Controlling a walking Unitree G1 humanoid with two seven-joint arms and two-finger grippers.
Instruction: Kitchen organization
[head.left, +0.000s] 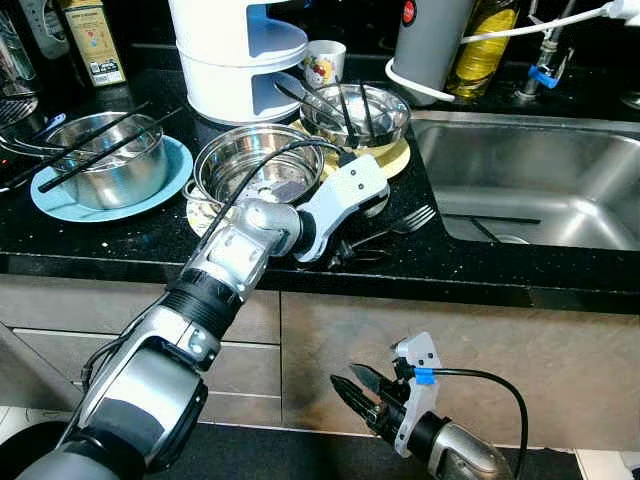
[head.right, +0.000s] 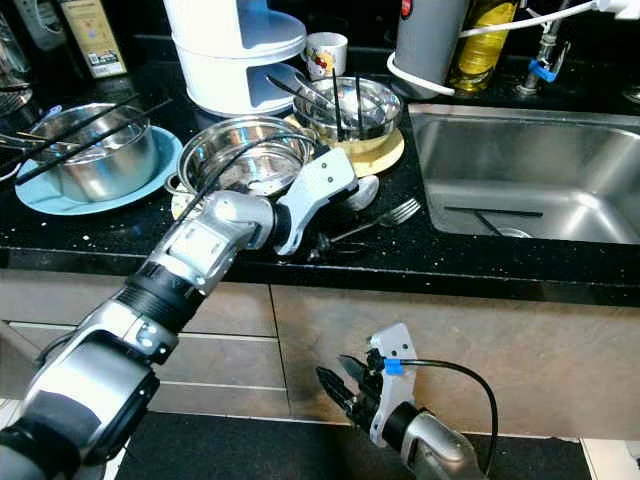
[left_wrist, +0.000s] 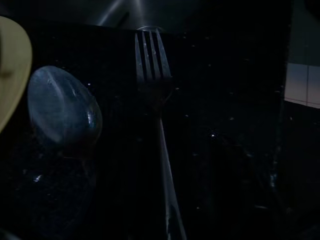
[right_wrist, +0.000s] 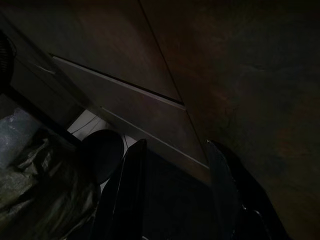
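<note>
Left eye view: we are reaching our left gripper, finger state unreadable, toward the fork at two o'clock of it; dishes are lying unsorted, and our right gripper is hanging open.

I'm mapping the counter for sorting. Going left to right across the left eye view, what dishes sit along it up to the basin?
Steel pot with black chopsticks on a blue plate → empty steel bowl → steel bowl with utensils on a yellow plate → silver fork → stainless sink.

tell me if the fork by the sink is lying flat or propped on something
Lying flat. The fork rests on the black countertop, tines toward the sink, handle running back to the left hand. The left wrist view shows it flat.
</note>
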